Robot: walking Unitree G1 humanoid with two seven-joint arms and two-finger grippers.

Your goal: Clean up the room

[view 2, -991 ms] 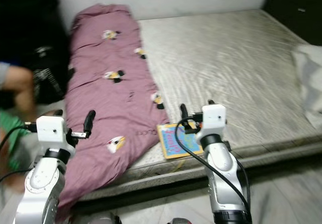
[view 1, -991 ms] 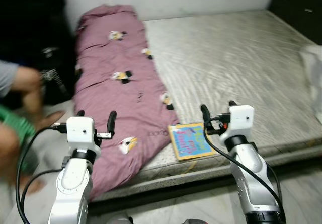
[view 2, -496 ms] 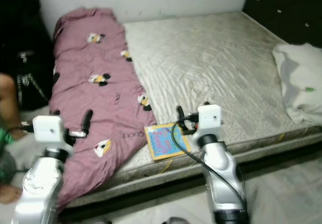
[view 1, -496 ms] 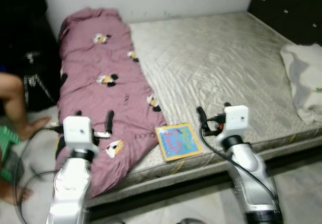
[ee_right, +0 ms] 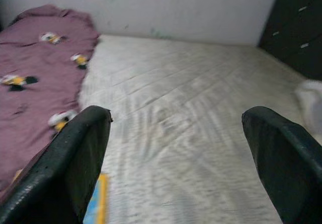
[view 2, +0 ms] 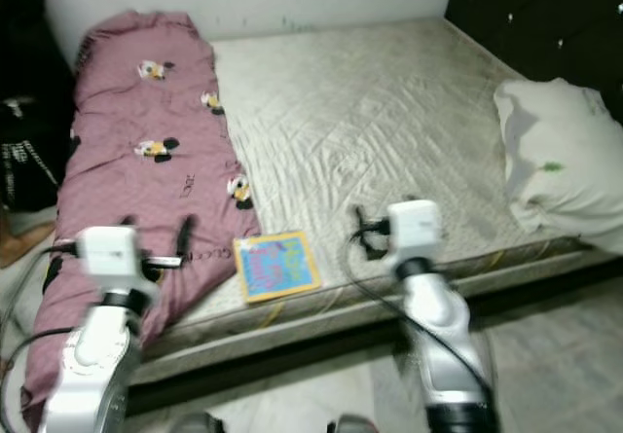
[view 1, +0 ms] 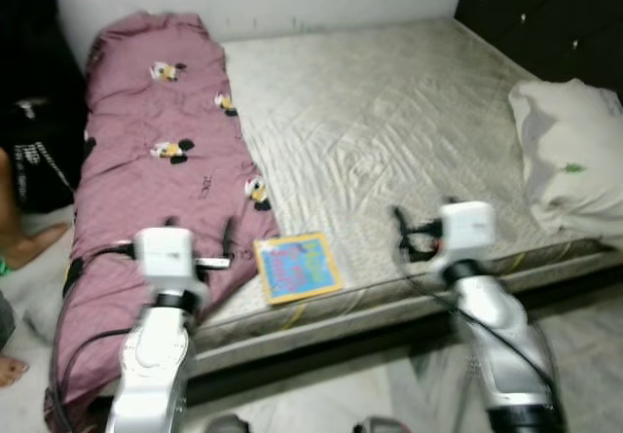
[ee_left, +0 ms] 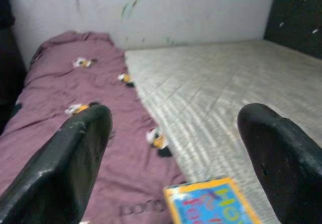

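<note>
A colourful book (view 1: 298, 268) lay flat on the near edge of the mattress (view 1: 389, 131), just right of the purple blanket (view 1: 146, 190) and between the two raised arms. Its long axis ran near to far, the far end tipped slightly left. Its cover was blue with a yellow border and bore large pink and yellow lettering, too blurred to read. The blanket, long and narrow, stretched along the left side of the mattress from the far wall to the near edge, where it hung over; it was printed with small yellow-and-black cartoon figures, and a short dark word near its hem could not be made out.

The left gripper (ee_left: 171, 148) hovered above the near end of the blanket, fingers spread wide and holding nothing. The right gripper (ee_right: 176, 153) hovered over the bare mattress right of the book, equally wide open and empty.

Compared with a second earlier, the whole view had swung right: the book and blanket sat further left in the picture, and a white pillow (view 1: 565, 156) lay fully in view at the mattress's right side. A person's leg and foot (view 1: 24, 248) showed at the left edge beside a dark bag (view 1: 34, 151).
</note>
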